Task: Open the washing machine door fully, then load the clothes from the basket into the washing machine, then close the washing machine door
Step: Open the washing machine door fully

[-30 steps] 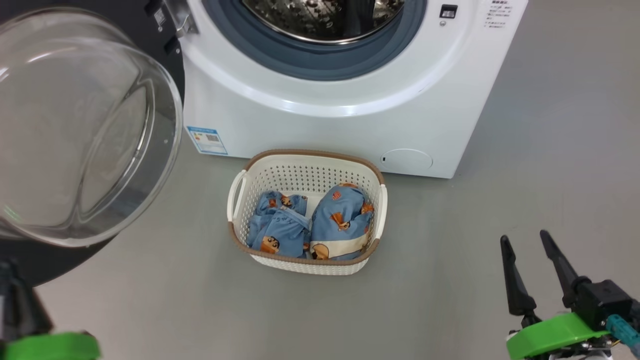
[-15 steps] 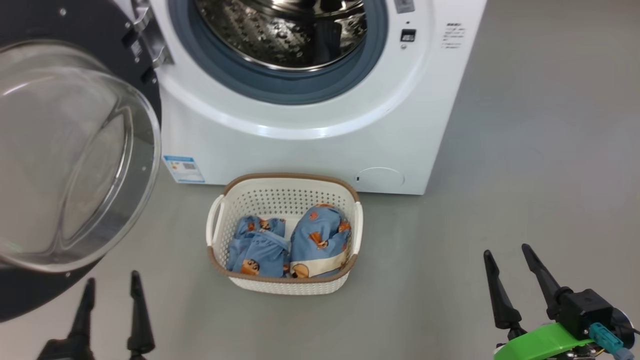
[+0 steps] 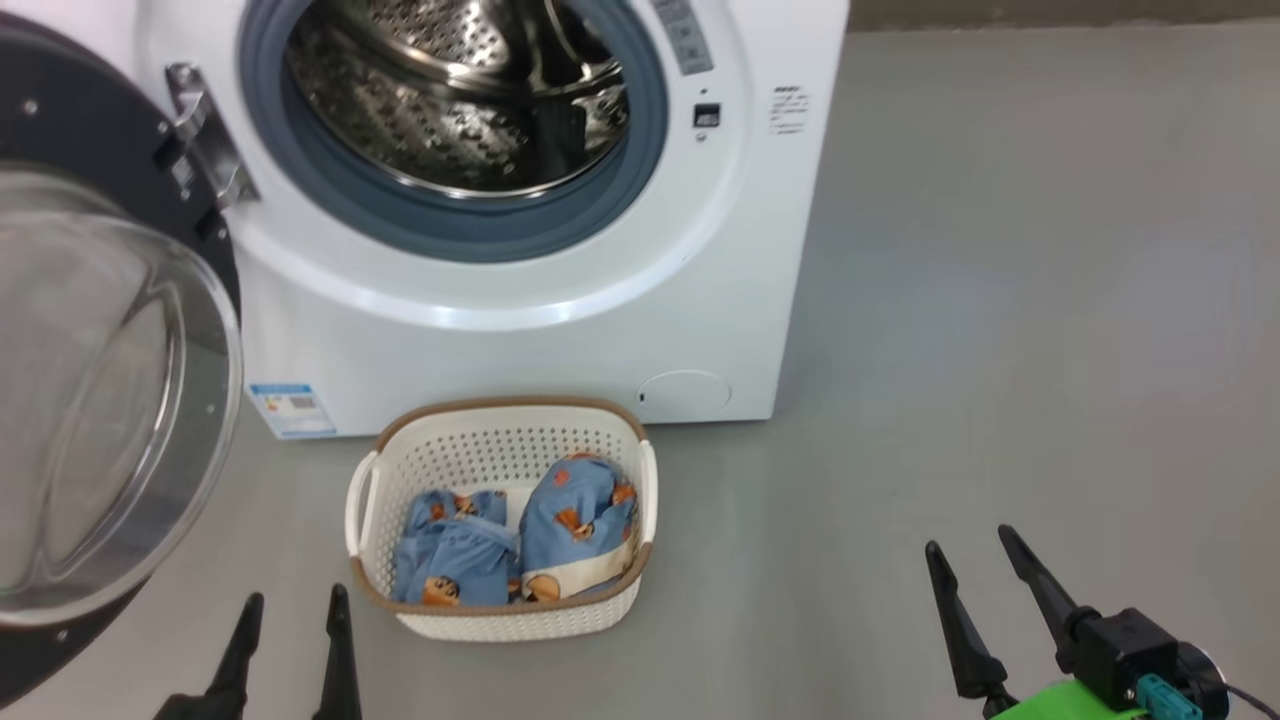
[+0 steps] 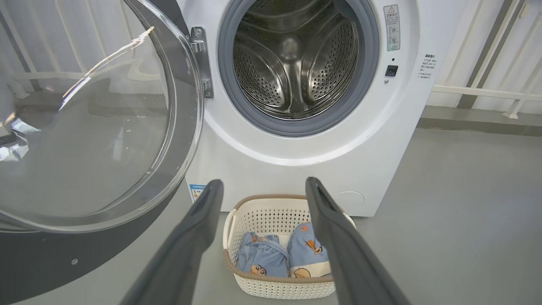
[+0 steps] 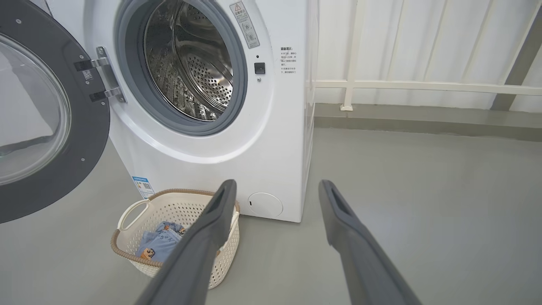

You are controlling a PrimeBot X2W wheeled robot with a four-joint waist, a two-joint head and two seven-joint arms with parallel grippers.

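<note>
At the far left, the washing machine door [image 3: 95, 400] stands swung out on its hinge [image 3: 205, 150], with its glass bowl bulging toward the robot and the broad face of its black rim turned the same way. Below it, the left gripper [image 3: 296, 594] hovers over the grey floor [image 3: 1000, 300], fingers apart with nothing between them, pointing up toward the machine. Just right of it, the basket [image 3: 520, 625] sits on the floor close before the washing machine [image 3: 520, 340], its long axis running parallel to the machine's front. The clothes [image 3: 575, 520] lie inside as two bundles side by side. The right bundle runs front to back, cream trim at the near end. Above, the drum [image 3: 450, 100] gapes open. At the far right, the right gripper [image 3: 968, 540] is spread and holds nothing, well apart from the basket.
</note>
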